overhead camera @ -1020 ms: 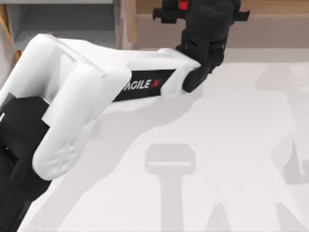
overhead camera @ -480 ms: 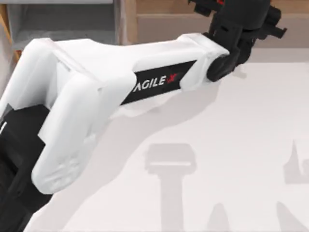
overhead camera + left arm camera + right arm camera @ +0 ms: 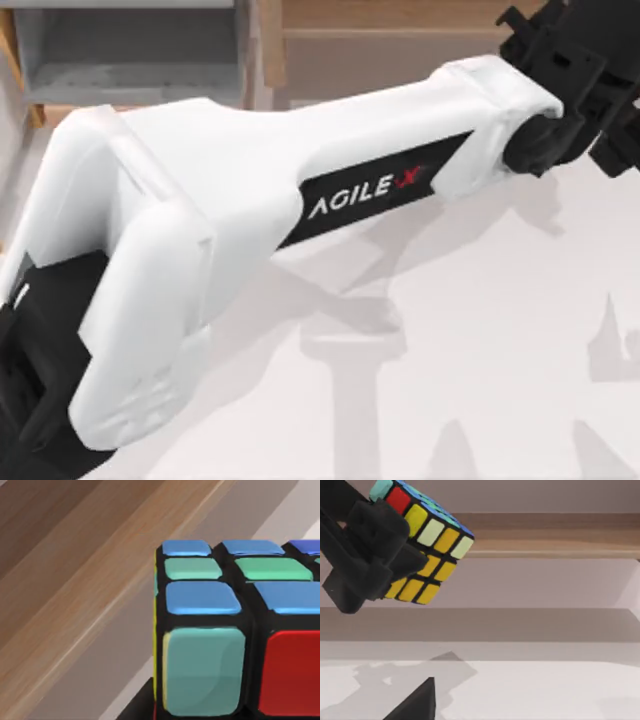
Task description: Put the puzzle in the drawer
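The puzzle (image 3: 432, 535) is a small cube with yellow, red, blue and green tiles, held tilted in the air in front of a wooden ledge. My left gripper (image 3: 395, 555) is shut on it. In the left wrist view the puzzle (image 3: 225, 630) sits very close, showing blue, green, teal and red tiles. From above, my left arm stretches across the table, and its black gripper (image 3: 585, 85) is at the back right, hiding the puzzle. The drawer (image 3: 130, 55), with a grey inside, is at the back left. A dark part of my right gripper (image 3: 415, 705) shows low in the right wrist view.
A long wooden shelf ledge (image 3: 400, 25) runs along the back of the table behind the left gripper. The white table (image 3: 480, 330) carries only shadows in the middle and front. A tan wooden strip (image 3: 268, 45) borders the drawer's right side.
My left arm has swung to the right along the back of the table, carrying the puzzle from the back middle to the back right, farther from the drawer.
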Robot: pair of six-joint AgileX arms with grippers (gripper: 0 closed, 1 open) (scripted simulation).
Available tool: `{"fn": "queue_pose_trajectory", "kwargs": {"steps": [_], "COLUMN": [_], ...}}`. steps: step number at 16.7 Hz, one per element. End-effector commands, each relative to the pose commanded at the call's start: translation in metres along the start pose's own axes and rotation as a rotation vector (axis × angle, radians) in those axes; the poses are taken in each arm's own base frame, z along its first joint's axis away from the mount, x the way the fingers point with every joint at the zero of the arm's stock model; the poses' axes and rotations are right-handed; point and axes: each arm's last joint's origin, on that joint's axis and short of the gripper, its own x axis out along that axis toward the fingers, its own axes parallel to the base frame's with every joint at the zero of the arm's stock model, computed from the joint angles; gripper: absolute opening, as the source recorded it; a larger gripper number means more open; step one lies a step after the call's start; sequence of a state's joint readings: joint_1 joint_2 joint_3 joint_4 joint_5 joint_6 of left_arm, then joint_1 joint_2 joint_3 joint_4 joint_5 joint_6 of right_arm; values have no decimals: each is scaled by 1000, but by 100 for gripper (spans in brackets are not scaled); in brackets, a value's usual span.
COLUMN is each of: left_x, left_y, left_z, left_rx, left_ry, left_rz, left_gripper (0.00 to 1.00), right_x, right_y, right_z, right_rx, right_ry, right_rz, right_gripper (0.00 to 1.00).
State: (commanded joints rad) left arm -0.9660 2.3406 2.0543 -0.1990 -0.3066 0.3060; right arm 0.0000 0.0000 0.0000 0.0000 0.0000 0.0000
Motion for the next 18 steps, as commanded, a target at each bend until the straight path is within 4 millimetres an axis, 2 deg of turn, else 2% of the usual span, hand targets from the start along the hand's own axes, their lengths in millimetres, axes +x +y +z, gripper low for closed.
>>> {"fn": "queue_pose_trajectory", "kwargs": {"steps": [3,5,9,13,18], "left_x": [-15,-24,-35,-42,-62], "left_y": [-3,4,40,104,212], "left_z": [7,7,-3,-28,-80], "left_rx": [83,122,150,96,-88], "left_ry": [80,149,321,521,772], "left_rz": [-122,-188,-280,-312,-274], "left_gripper": [0,0,0,0,0], "right_x": [0,0,0,0,0], "right_y": [0,0,0,0,0], "right_z": [0,0,0,0,0], "right_rx": [0,0,0,0,0], "right_ry": [0,0,0,0,0], "right_rz": [0,0,0,0,0], "right_gripper": [100,100,100,100,100]}}
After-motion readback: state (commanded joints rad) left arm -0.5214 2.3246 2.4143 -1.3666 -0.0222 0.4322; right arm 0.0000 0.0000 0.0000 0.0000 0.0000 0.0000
